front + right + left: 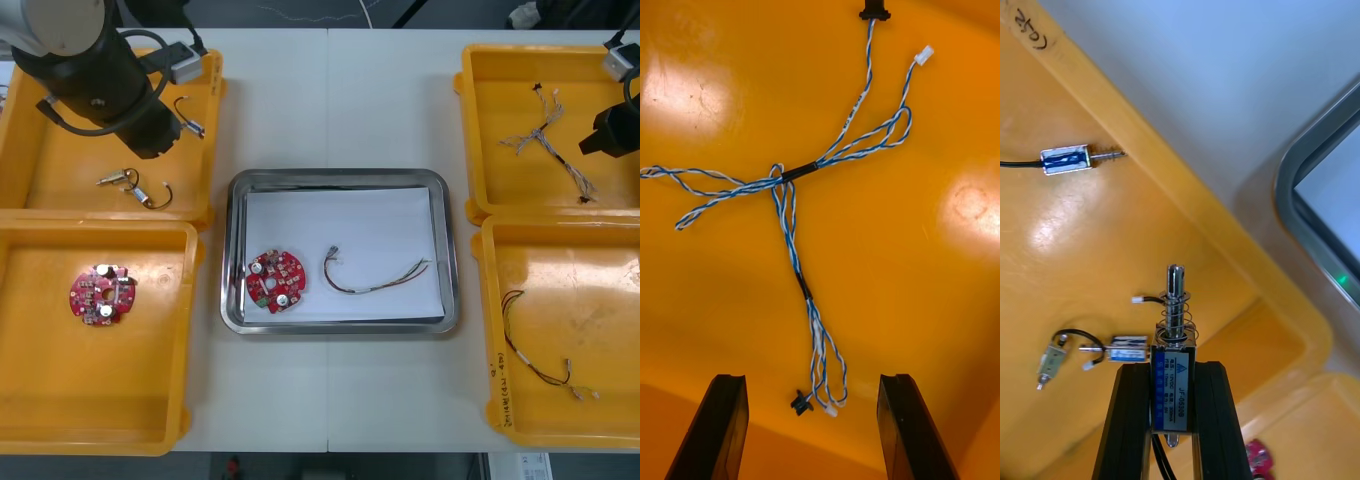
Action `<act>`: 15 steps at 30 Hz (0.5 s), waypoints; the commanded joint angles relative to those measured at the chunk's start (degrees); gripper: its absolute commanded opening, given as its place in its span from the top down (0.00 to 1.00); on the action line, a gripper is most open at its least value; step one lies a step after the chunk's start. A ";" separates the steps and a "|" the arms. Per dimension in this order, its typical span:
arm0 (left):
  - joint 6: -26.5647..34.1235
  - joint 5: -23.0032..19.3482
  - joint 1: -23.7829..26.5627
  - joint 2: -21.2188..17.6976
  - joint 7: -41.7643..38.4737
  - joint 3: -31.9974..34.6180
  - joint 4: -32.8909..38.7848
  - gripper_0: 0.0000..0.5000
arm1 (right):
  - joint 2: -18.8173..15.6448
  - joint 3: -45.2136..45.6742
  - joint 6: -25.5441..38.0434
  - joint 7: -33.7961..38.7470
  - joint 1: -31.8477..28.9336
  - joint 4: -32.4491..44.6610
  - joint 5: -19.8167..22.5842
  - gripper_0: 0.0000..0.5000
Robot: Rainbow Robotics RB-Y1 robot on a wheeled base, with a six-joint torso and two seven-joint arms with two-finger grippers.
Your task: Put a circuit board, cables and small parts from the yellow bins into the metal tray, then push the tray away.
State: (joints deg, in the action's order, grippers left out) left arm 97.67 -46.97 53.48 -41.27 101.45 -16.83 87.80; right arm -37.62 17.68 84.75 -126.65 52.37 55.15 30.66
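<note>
The left end effector (1174, 375), closed on a small metal part (1174, 349), hangs over the far left yellow bin (60, 160). The right end effector (814, 382), fingers (722, 427) wide apart, hovers above a blue and white cable (790, 180) in the far right yellow bin (500, 110).

Four yellow bins (60, 165) (100, 390) (500, 110) (580, 300), one tray (340, 177), two circuit boards (277, 281) (102, 295), three cables (375, 278) (550, 145) (535, 360), four small metal parts (1067, 158) (1127, 349) (1051, 365) (1174, 360).

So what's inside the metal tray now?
A round red circuit board and one cable lie apart on the metal tray's white sheet, which hides its floor. Over the bins, left tool grips a small metal part, right tool is open.
</note>
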 commanded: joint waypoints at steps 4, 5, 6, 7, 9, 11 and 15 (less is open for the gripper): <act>1.30 0.21 3.47 3.30 -19.36 -6.37 6.86 1.00 | -0.79 -1.42 -8.20 -3.16 3.18 -6.11 3.61 0.00; 1.30 0.21 3.47 3.83 -20.50 -6.90 7.12 1.00 | -0.79 -1.42 -9.16 -3.34 3.09 -6.99 3.97 0.00; 1.30 0.21 3.56 4.18 -21.29 -7.25 7.30 1.00 | -0.79 -1.42 -9.69 -3.52 3.09 -7.43 3.97 0.00; 1.30 0.21 3.65 4.80 -22.52 -7.78 7.47 1.00 | -0.79 -1.59 -10.66 -3.87 3.09 -8.13 3.97 0.00; 1.21 0.21 4.09 6.03 -24.63 -8.92 7.56 1.00 | -0.70 -1.94 -11.98 -4.31 3.09 -9.10 3.97 0.00; 1.30 0.30 4.53 7.26 -26.74 -10.24 7.56 1.00 | -0.62 -2.30 -13.21 -4.66 3.09 -9.98 3.97 0.00; 0.68 0.83 5.05 9.01 -30.61 -12.26 7.65 1.00 | -0.18 -2.38 -15.93 -5.45 3.09 -12.26 4.23 0.00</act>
State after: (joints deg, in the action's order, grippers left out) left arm 98.38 -46.83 55.03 -34.37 77.56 -27.16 93.45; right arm -37.61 16.22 70.76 -130.53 52.76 43.85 34.13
